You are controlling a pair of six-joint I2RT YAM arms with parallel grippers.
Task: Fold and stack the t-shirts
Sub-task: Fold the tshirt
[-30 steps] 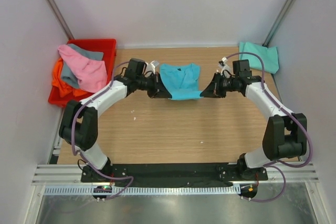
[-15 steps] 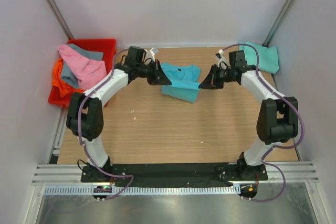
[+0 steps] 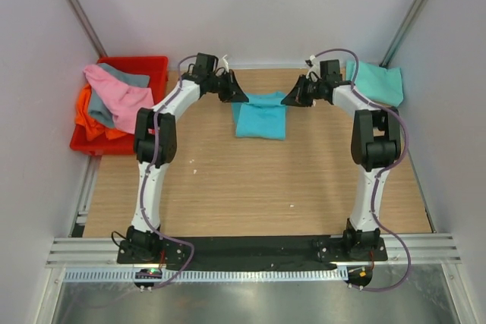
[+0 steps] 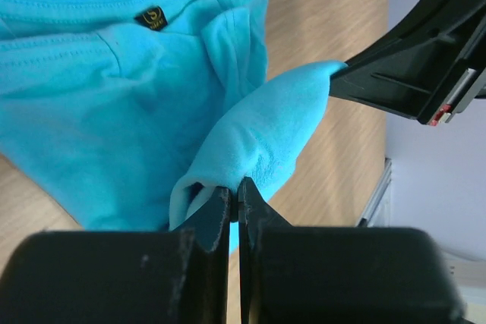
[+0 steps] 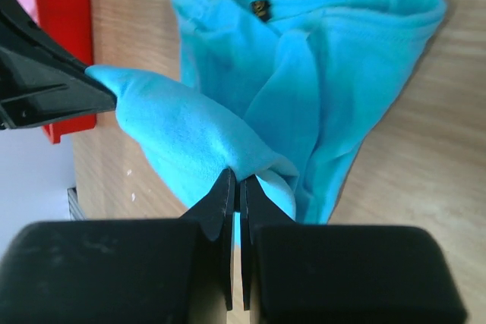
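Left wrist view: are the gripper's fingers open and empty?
No, the left gripper is pinched shut on a fold of the turquoise t-shirt.

The turquoise shirt (image 3: 260, 117) is plain, its label (image 4: 152, 17) black and gold; the mint shirt (image 3: 376, 81) is paler. Also plain: pink shirt (image 3: 125, 104), grey shirt (image 3: 130, 78), orange shirt (image 3: 91, 124). Red crate (image 3: 144, 61), wood-grain table (image 3: 250, 180).
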